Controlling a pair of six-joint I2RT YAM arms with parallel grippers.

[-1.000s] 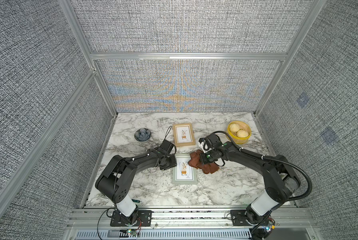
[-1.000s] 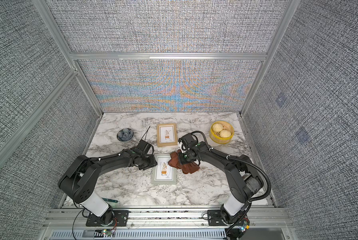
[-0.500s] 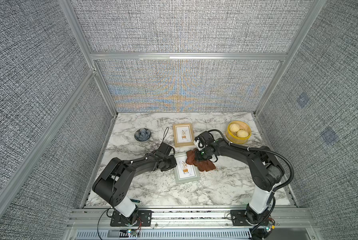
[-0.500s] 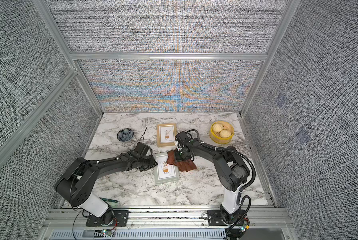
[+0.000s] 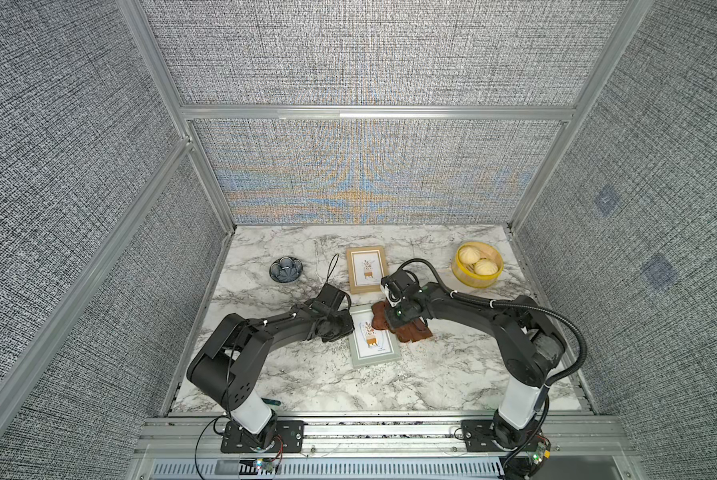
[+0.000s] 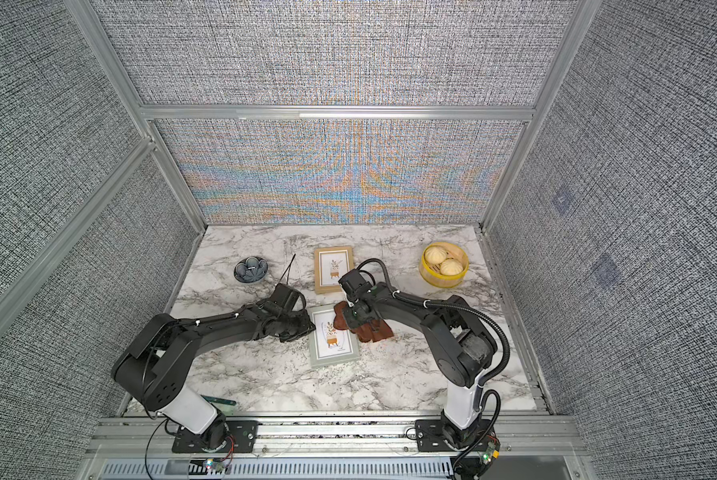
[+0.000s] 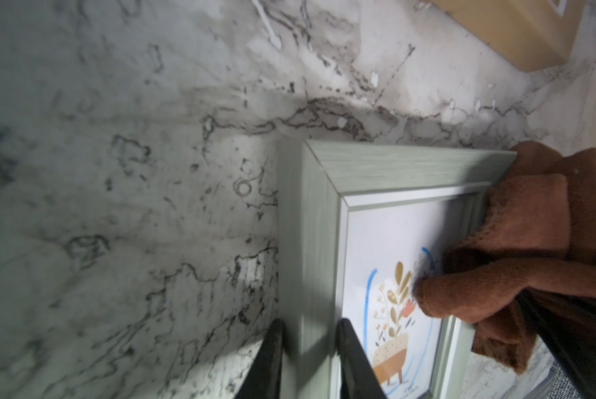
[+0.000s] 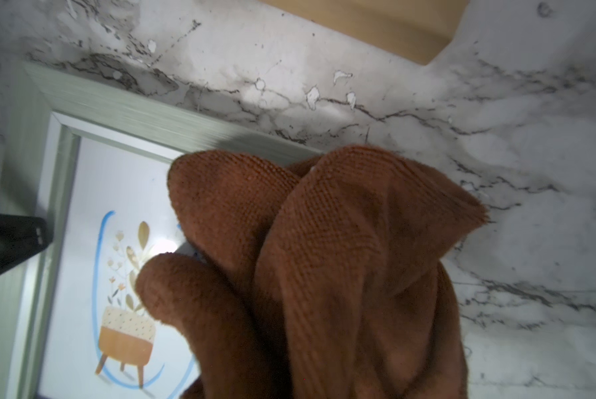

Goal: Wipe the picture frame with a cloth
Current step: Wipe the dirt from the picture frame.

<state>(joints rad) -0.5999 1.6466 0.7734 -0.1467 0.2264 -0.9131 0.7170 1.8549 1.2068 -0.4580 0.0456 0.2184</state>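
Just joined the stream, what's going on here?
Left gripper has its fingers clamped on the side rail of the grey-green frame, steadying it on the table. Right gripper holds the bunched cloth pressed on its glass near a corner. The wooden frame lies apart behind.

1. My two top views sit high above the front rail and look down and toward the back wall. In both top views I get the whole marble table and both arms, nearly identically.
2. My left wrist camera rides low and very close, looking along its own fingers at one corner of the grey-green frame.
3. My right wrist camera looks down from close above, with the cloth filling half its view.
4. Both wrist views share that frame corner, the cloth and an edge of the wooden frame.
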